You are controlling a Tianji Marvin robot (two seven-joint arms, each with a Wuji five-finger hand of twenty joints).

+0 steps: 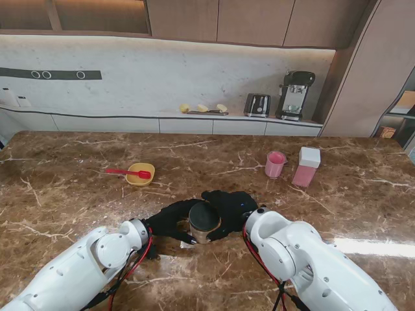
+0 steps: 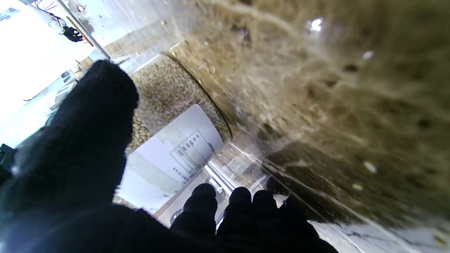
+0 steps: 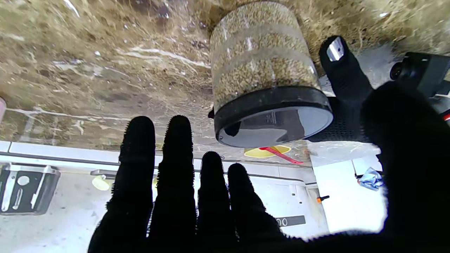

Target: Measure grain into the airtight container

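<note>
Both white forearms rise from the near corners toward a grain jar (image 1: 203,222) with a black lid, standing upright on the marble table (image 1: 78,188). Left hand (image 1: 170,218), gloved black, wraps the jar's side, thumb (image 2: 95,116) just clear of the glass. Right hand (image 1: 232,206) is curved open around the jar, fingers (image 3: 175,168) extended, gripping nothing. Farther off, left of the jar: yellow bowl (image 1: 141,173) with red spoon (image 1: 127,172). Farther right: pink cup (image 1: 275,164), then pink container (image 1: 307,166) with white lid.

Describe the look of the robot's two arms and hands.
Both arms are glossy white rounded shells with grey ring joints at the wrists. Red and black cables run along each forearm. The left hand and right hand wear black knitted gloves; one left fingertip bears a small metallic patch.
</note>
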